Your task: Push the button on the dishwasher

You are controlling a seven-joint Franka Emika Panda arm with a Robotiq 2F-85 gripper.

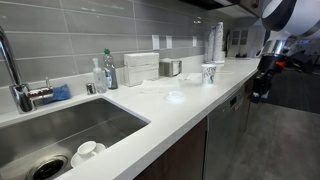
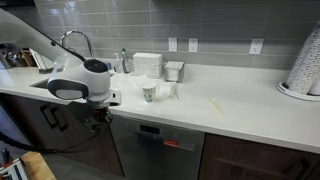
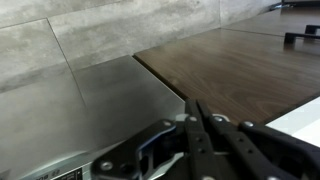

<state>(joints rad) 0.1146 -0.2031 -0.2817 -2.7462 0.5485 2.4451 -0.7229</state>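
Grey wall tiles are backing a long white worktop (image 2: 230, 110) that is carrying a paper cup (image 2: 148, 93). Under its edge the dishwasher (image 2: 150, 155) is sitting, its pale handle running near the top. The end effector (image 3: 197, 110) is hanging low near that panel's upper corner, fingers pinched narrow and holding nothing, probably to give one blunt tip for poking the button.

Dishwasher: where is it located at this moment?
In an exterior view, the dishwasher sits under the white counter, directly below the paper cup, with the gripper close to its upper corner on the picture's left.
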